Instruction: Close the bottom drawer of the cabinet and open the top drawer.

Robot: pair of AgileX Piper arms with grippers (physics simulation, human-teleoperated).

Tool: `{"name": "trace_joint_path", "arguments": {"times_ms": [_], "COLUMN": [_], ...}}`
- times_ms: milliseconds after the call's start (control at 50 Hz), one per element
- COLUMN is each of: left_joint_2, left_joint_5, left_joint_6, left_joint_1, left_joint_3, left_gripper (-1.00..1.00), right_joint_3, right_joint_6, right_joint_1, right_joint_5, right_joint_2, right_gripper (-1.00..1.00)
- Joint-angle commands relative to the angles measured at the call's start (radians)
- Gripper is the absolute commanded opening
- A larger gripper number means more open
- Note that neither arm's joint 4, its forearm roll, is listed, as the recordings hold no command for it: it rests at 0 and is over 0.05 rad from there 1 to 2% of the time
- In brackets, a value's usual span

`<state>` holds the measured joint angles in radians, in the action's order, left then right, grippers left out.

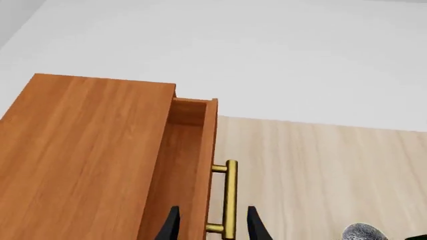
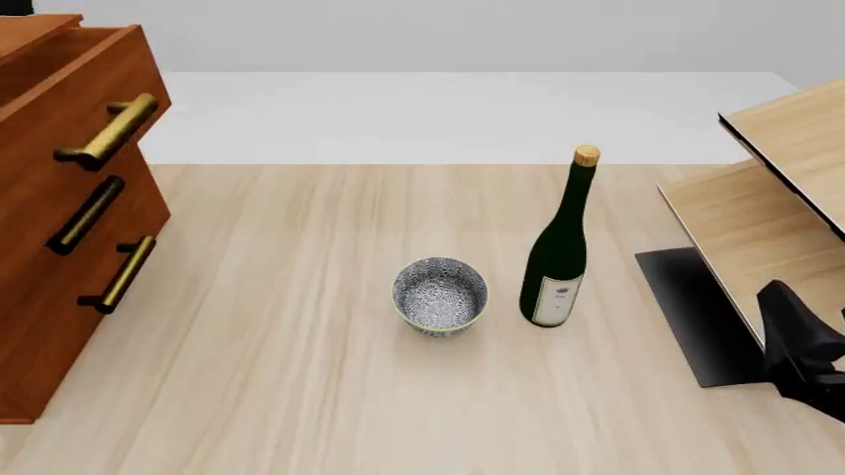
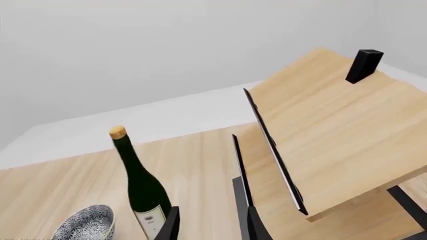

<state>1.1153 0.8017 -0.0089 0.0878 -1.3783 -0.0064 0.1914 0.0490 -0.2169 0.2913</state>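
The reddish-brown cabinet (image 2: 59, 327) stands at the table's left edge. Its top drawer (image 2: 73, 89) sticks out past the two below, with its brass handle (image 2: 109, 131) clear of anything in the front view. The bottom drawer (image 2: 79, 317) sits flush under the middle one, handle (image 2: 118, 274) facing the table. My left gripper (image 1: 212, 226) is open; in its wrist view the top drawer's front (image 1: 203, 170) and handle (image 1: 229, 197) lie between its fingertips, and contact cannot be judged. Only its tip shows at the top left corner of the front view. My right gripper (image 3: 210, 227) stands open and empty at the right (image 2: 795, 341).
A patterned bowl (image 2: 440, 295) and a dark green wine bottle (image 2: 560, 247) stand mid-table. A pale wooden shelf unit (image 2: 779, 188) on a black base (image 2: 687, 307) fills the right side, close to the right gripper. The bowl's rim (image 1: 363, 232) shows in the left wrist view.
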Motion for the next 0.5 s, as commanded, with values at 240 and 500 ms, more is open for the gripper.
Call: {"name": "trace_joint_path", "arguments": {"times_ms": [240,500], "left_joint_2": [-0.031,-0.033], "left_joint_5": [-0.012,-0.037], "left_joint_6": [-0.032,-0.048], "left_joint_1": [0.045,0.050], "left_joint_3": [0.087,0.124], "left_gripper": [1.00,1.00], "right_joint_3": [0.000,0.000], "right_joint_6": [-0.009,-0.010], "right_joint_1": [-0.007,-0.007], "right_joint_5": [0.026,0.029], "right_joint_2": [-0.030,-0.032], "right_gripper": [1.00,1.00]}}
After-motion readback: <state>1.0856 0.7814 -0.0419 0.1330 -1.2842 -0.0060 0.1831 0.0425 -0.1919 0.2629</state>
